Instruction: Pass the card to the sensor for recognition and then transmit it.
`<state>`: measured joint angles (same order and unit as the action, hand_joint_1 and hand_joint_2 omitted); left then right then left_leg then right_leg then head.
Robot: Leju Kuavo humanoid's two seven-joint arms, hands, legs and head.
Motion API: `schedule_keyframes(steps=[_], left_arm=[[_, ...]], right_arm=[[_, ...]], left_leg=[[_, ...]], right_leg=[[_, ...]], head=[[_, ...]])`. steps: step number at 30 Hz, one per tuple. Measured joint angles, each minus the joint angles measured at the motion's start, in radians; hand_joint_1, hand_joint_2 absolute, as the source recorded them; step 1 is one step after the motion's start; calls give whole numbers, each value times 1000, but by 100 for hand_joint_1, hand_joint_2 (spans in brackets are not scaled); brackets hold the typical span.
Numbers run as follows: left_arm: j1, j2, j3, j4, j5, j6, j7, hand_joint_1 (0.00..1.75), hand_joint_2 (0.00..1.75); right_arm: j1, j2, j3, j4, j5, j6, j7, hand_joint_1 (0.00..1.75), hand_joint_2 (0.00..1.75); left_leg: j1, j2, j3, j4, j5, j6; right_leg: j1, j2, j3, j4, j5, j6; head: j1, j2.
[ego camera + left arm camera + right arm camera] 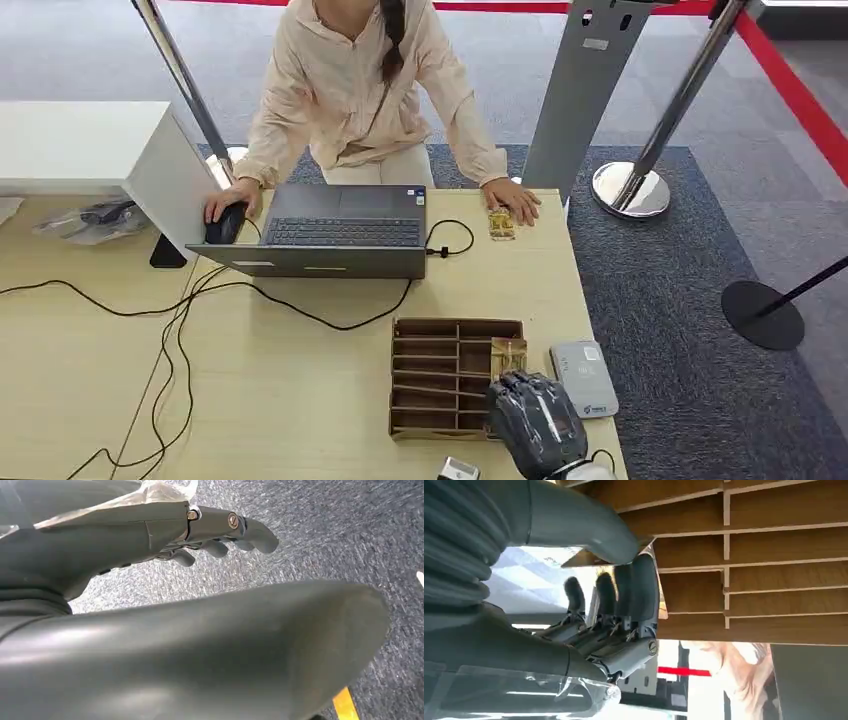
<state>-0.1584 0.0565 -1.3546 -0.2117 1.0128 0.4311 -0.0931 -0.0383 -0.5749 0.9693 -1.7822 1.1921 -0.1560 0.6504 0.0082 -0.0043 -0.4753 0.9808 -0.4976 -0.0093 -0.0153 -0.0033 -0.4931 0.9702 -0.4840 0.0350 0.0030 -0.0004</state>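
Between your right hand's [536, 422] thumb and fingers [644, 587], a card [589, 558] sits pinched, just over the wooden organizer [440, 375]. Your left hand [150, 530] hangs with fingers loosely apart, holding nothing.

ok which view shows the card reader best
The head view. The grey card reader lies whole on the table, just right of the wooden organizer, beside the right hand. The right wrist view may catch a pale part of it behind the fingers; I cannot tell.

left robot hand [220, 535] above grey carpet [320, 545]
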Motion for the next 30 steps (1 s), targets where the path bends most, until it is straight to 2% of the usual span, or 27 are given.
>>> schedule_keyframes(steps=[12,22,30], left_arm=[[0,-1,0,0,-2,0,-1,0,0],[0,-6,0,0,-8,6,-3,0,0],[0,-8,0,0,-10,6,-3,0,0]], right_arm=[[-1,28,0,29,49,-16,-4,138,175],[-2,57,0,57,86,-55,-14,138,175],[-6,66,-13,58,175,-65,-31,148,175]], left_leg=[[0,0,1,0,0,0],[0,0,1,0,0,0],[0,0,1,0,0,0]], right_leg=[[0,0,1,0,0,0],[0,0,1,0,0,0],[0,0,1,0,0,0]], head=[[0,0],[0,0],[0,0]])
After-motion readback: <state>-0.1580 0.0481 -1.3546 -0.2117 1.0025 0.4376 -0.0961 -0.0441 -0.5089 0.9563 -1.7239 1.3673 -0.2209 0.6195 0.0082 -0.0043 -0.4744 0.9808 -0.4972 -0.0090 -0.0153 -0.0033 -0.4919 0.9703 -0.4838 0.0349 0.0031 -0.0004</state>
